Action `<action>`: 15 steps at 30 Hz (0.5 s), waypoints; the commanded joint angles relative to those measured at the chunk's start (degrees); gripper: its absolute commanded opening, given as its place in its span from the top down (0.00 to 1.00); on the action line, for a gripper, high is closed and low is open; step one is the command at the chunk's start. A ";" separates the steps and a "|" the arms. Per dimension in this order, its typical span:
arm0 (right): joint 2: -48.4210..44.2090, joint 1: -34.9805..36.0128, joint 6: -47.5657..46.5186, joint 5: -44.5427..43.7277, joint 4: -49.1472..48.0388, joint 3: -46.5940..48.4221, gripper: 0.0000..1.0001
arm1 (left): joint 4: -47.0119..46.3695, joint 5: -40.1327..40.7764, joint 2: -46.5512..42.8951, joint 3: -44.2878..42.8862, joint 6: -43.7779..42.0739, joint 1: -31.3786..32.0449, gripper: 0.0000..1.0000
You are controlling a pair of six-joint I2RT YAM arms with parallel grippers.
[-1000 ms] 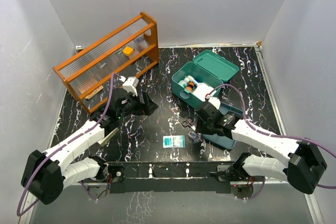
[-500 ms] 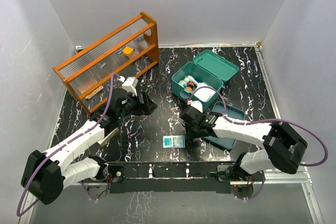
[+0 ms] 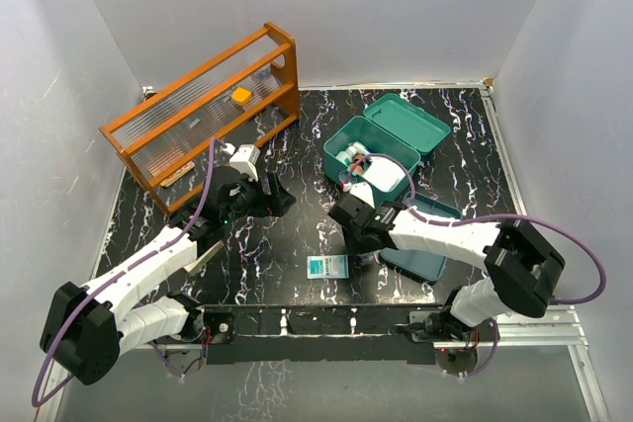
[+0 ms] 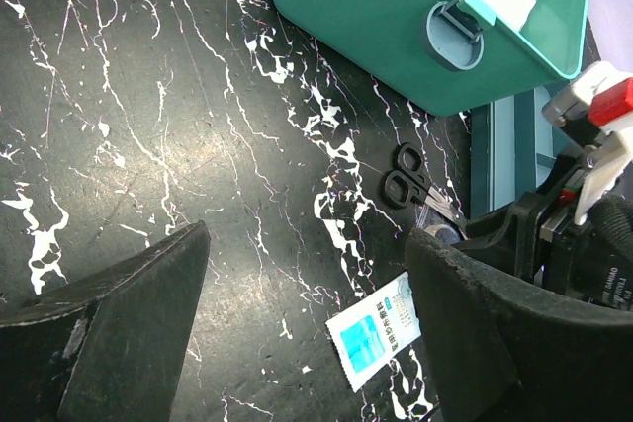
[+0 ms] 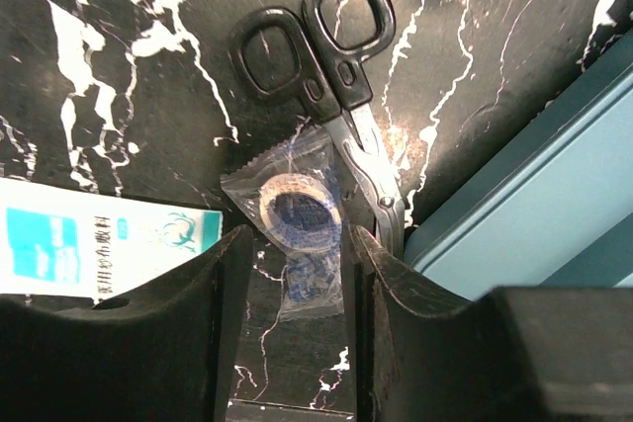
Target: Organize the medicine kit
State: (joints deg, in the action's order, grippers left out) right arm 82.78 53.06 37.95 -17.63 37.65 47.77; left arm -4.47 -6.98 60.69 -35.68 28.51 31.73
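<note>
Your right arm has swung left off the tray (image 5: 514, 195). Its gripper (image 5: 295, 274) straddles the tape packet (image 5: 297, 210), jaws spread, pinching nothing. The left gripper (image 4: 307, 274) gapes empty. The medicine kit (image 3: 406, 118) lies open near the table's (image 3: 307, 145) far right corner. It looks like stiff, light, slick plastic, so grip its rim.

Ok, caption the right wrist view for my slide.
Right gripper open around a clear packet holding a small roll, black scissors alongside, printed sachet nearby.
</note>
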 commanded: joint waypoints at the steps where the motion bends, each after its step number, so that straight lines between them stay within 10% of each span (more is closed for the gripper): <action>1: -0.89 0.38 -0.77 -2.60 1.59 4.67 0.60 | -0.45 0.57 -0.05 -1.11 -0.91 0.15 0.21; 15: 6.14 0.38 -2.22 -1.06 -1.30 3.20 0.73 | -0.46 1.00 0.39 -1.01 -1.03 0.17 0.21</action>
State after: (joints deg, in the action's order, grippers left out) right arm 87.83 53.17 35.77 -18.50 38.11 50.48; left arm -4.49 -6.59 61.19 -35.68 28.23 31.73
